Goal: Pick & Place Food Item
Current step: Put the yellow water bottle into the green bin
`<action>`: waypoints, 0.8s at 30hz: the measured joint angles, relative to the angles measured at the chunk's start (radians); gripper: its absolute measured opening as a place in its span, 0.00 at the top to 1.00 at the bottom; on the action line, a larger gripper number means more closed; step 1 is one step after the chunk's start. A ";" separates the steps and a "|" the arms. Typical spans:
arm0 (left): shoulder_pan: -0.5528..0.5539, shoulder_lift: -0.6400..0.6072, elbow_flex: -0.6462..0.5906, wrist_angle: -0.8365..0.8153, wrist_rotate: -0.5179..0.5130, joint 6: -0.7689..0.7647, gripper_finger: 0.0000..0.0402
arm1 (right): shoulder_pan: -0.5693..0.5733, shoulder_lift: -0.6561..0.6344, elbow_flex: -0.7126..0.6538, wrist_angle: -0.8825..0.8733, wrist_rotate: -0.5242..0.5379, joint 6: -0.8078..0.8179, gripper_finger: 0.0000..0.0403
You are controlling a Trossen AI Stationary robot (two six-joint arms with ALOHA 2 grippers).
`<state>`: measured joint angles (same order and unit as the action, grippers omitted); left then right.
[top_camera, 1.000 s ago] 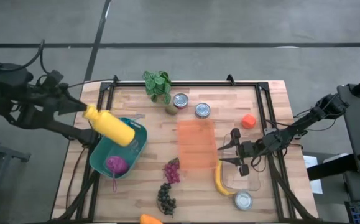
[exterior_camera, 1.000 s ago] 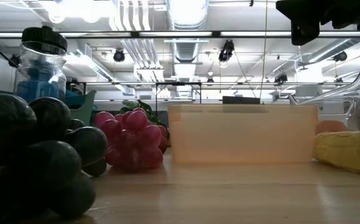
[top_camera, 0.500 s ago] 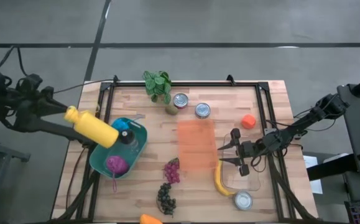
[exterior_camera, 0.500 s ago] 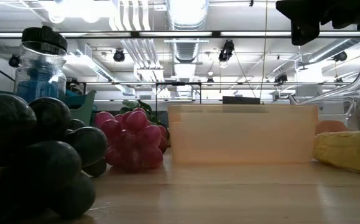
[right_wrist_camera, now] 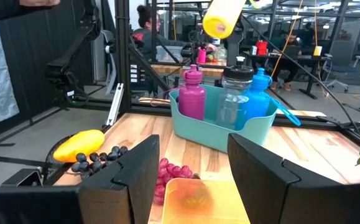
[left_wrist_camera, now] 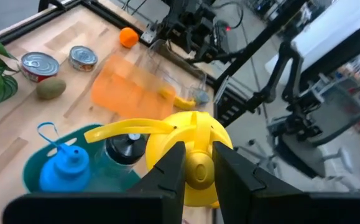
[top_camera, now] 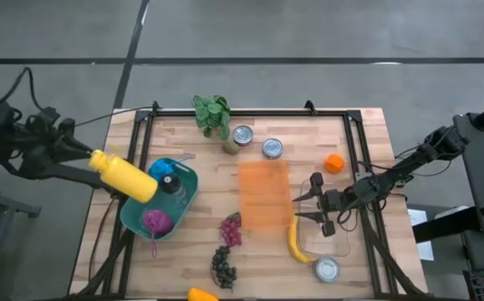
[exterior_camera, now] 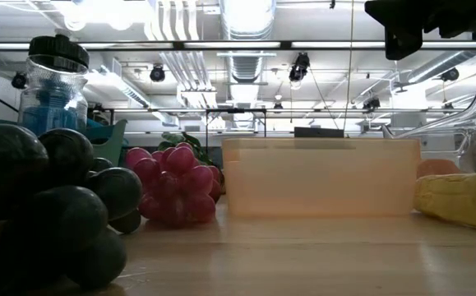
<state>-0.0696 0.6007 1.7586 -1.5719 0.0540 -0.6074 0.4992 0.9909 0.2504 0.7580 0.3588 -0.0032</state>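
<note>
My left gripper [top_camera: 81, 154] is shut on a yellow bottle [top_camera: 127, 176], which is in the air over the table's left edge beside a teal bin [top_camera: 183, 199]. That bottle also shows high in the right wrist view [right_wrist_camera: 223, 17]. In the bin stand a blue [left_wrist_camera: 61, 171], a clear black-lidded [left_wrist_camera: 122, 149] and a magenta bottle [top_camera: 155, 221]. My right gripper [top_camera: 316, 203] is open and hovers by a clear container [top_camera: 333, 241], with a banana [top_camera: 297, 242] just near of it. Red grapes [top_camera: 231, 229], dark grapes [top_camera: 223, 266] and an orange [top_camera: 333, 163] lie on the table. My left gripper pinches the yellow bottle's cap end [left_wrist_camera: 198, 172] between its two fingers, one on either side. The fingers come from the table's left and lie along the bottle. The bottle is lifted clear and points away from the gripper toward the bin, its far end lower.
An orange translucent box [top_camera: 264, 196] lies mid-table. Two cans [top_camera: 242, 135] [top_camera: 272, 148], a kiwi [top_camera: 230, 148] and a small plant [top_camera: 212, 114] sit near the far edge. A third can [top_camera: 327, 269] and a yellow fruit [top_camera: 201, 294] are near the near edge. A person sits beyond the table [right_wrist_camera: 150, 25].
My left gripper has carried the yellow bottle from above the teal bin toward the table's left edge, still shut on it; the bottle has stayed lifted clear. The right arm has kept still.
</note>
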 joint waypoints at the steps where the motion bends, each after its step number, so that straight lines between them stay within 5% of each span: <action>1: 0.000 0.008 -0.004 0.001 0.000 0.006 0.83 | 0.000 0.000 0.000 0.000 0.000 0.000 0.53; 24: 0.000 0.273 -0.008 0.101 0.007 -0.070 0.83 | 0.000 0.000 0.000 0.001 0.000 0.000 0.53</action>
<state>-0.0696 0.8740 1.7504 -1.4704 0.0608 -0.6771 0.4992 0.9909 0.2504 0.7586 0.3586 -0.0032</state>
